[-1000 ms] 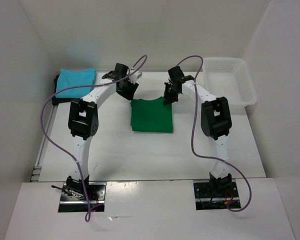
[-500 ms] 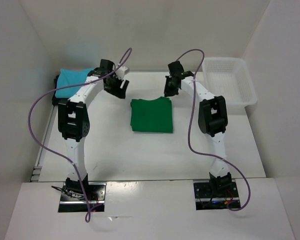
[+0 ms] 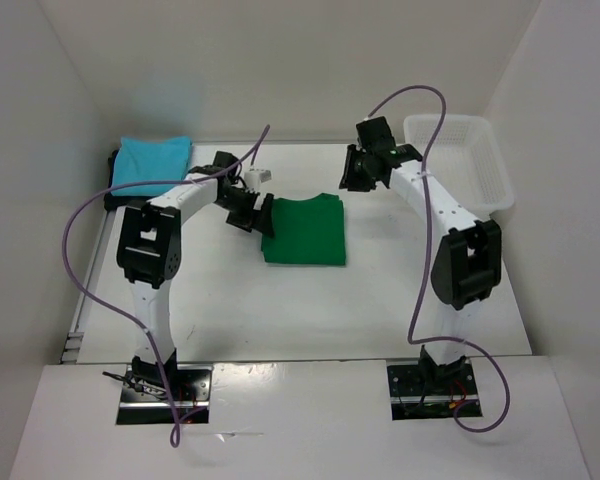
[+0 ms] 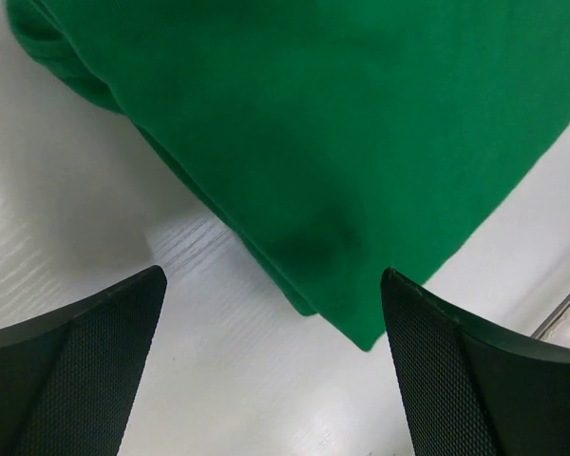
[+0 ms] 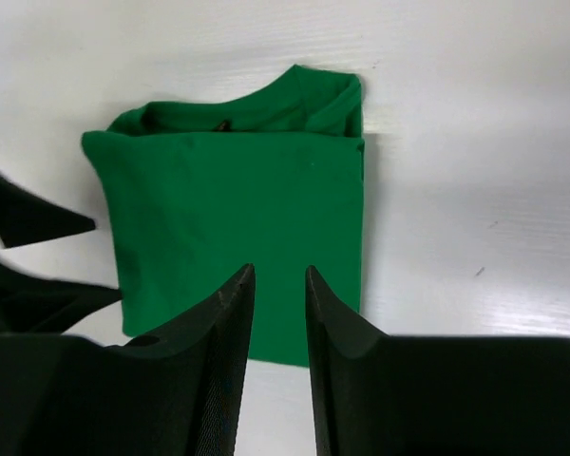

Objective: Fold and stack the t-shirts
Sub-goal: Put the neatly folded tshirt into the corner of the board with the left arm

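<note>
A bright green t-shirt (image 3: 303,231) lies folded into a rectangle mid-table, its collar at the far edge. The left wrist view shows one corner of the green t-shirt (image 4: 342,142) between the wide-open fingers of my left gripper (image 4: 271,277). That left gripper (image 3: 258,214) sits low at the shirt's left edge. Raised beyond the shirt's far right corner, my right gripper (image 3: 353,176) looks down on the green t-shirt (image 5: 237,209); the right gripper (image 5: 277,273) shows a narrow empty gap. A folded turquoise t-shirt (image 3: 152,160) rests on a black t-shirt (image 3: 112,163) at the far left.
A white mesh basket (image 3: 460,160) stands at the far right corner, close to my right forearm. White walls enclose the table on three sides. Purple cables loop above both arms.
My left gripper left the shirt's far edge, swung out left, came back low to its left edge and opened wide. My right gripper let go of the far edge, parted slightly and moved back and right.
</note>
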### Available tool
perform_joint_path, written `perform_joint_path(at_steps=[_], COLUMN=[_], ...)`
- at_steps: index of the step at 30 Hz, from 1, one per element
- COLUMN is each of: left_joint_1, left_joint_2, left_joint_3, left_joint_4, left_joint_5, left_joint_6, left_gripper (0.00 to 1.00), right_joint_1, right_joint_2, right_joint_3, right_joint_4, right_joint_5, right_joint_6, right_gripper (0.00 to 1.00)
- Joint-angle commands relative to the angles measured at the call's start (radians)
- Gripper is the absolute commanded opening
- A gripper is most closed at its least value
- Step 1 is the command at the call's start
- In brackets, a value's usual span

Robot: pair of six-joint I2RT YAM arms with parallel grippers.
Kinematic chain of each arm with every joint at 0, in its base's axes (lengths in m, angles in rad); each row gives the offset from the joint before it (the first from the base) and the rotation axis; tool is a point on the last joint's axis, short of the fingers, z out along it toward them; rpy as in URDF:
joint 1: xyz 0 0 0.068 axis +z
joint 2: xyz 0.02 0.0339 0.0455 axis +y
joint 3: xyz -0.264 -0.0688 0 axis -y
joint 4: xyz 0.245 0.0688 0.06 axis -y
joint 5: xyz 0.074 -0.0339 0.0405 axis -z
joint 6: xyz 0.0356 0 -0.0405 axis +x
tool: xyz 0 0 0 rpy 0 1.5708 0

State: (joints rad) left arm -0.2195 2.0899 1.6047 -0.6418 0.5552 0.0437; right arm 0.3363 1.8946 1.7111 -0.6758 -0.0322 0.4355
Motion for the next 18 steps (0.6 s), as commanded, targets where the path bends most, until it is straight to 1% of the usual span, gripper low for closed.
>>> perform_joint_path(at_steps=[1,2,4,8,13,16,17,18], left_joint_1=[-0.02,-0.02,-0.02,-0.058,-0.058,-0.058,-0.058,-0.058], left_joint_2=[0.056,0.074,0.097,0.154,0.223,0.278,0.294,0.324], left_joint_3=[0.017,0.017,0.026,0.04,0.027,0.055,0.055,0.078], left_joint_4=[0.007,0.007,0.007,-0.002,0.008,0.019,0.019,0.019], left_joint_5=[0.022,0.022,0.076,0.109,0.179,0.216,0.248,0.264], left_joint_6=[-0.045,-0.045,-0.054,-0.054,-0.09,-0.1,-0.1,-0.113], left_gripper=[1.0,1.0,1.0,1.0,1.0,1.0,0.94,0.82], right_joint_1=[0.009,0.009,0.009,0.009,0.009,0.009,0.009,0.009], right_joint_2=[-0.112,-0.144,-0.175,-0.247,-0.322,-0.35,-0.362,-0.371], right_joint_3=[-0.05,-0.05,-0.059,-0.059,0.014,0.056,0.065,0.085], right_joint_4=[0.016,0.004,-0.007,-0.025,-0.085,-0.125,-0.125,-0.152], right_joint_5=[0.041,0.054,0.064,0.086,0.142,0.167,0.181,0.181], right_joint_6=[0.022,0.022,0.031,0.04,0.04,0.04,0.04,0.04], right_gripper=[0.34,0.34,0.34,0.34,0.35,0.35,0.35,0.35])
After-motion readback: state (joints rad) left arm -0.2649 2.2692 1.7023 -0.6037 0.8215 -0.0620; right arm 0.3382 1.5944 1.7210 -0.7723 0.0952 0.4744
